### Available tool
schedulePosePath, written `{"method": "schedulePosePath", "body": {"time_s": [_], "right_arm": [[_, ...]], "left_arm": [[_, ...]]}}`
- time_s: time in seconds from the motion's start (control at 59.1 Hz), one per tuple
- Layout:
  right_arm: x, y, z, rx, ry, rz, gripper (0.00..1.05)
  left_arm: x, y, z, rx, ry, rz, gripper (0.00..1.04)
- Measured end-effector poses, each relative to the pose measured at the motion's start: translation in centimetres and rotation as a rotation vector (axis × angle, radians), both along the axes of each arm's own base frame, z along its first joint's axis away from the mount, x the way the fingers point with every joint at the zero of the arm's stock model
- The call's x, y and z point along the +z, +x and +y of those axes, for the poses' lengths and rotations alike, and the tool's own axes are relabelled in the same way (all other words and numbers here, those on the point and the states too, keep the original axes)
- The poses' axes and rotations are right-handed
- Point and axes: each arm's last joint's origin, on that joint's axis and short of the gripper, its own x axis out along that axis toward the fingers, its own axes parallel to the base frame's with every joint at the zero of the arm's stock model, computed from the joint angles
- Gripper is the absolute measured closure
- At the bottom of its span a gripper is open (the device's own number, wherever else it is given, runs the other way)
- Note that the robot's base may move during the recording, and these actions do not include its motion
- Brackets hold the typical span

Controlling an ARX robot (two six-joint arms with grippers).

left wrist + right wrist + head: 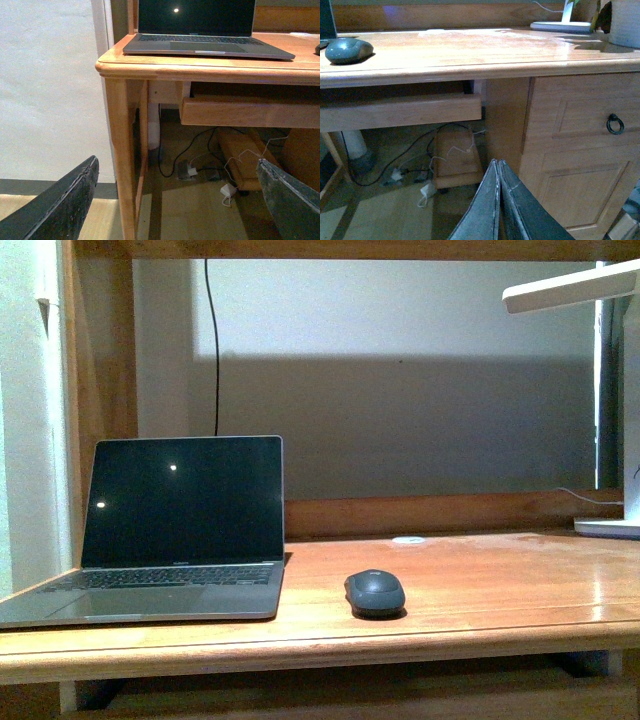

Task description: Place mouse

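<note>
The dark grey mouse (375, 592) rests on the wooden desk (480, 590), just right of the open laptop (170, 530); the right wrist view also catches the mouse (348, 50) on the desktop. Neither arm shows in the front view. My left gripper (177, 175) hangs open below desk height, near the desk's left leg (122, 155), with nothing between its fingers. My right gripper (497, 165) is shut and empty, low in front of the desk's drawer cabinet (575, 150). Both grippers are well away from the mouse.
A white lamp base (610, 527) stands at the desk's right back, its head (570, 288) overhead. A small white disc (407, 539) lies behind the mouse. Under the desk are a pull-out tray (250, 110), cables and a charger (227, 190).
</note>
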Motion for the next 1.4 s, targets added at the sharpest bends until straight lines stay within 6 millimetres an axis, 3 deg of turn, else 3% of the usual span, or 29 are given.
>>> {"method": "schedulePosePath", "body": {"time_s": [0.135, 0.508, 1.049, 1.405], "right_arm": [[-0.9, 0.0, -1.1, -0.013, 0.0, -0.005, 1.02], [-0.8, -0.1, -1.2, -0.009, -0.002, -0.009, 1.01], [-0.8, -0.1, -1.2, -0.01, -0.002, -0.009, 0.06], [-0.8, -0.1, -1.2, -0.01, -0.002, -0.009, 0.07]], "left_arm": [[0.0, 0.0, 0.0, 0.0, 0.0, 0.0, 0.08], [0.0, 0.0, 0.0, 0.0, 0.0, 0.0, 0.08], [0.0, 0.0, 0.0, 0.0, 0.0, 0.0, 0.08], [0.0, 0.0, 0.0, 0.0, 0.0, 0.0, 0.08]]}}
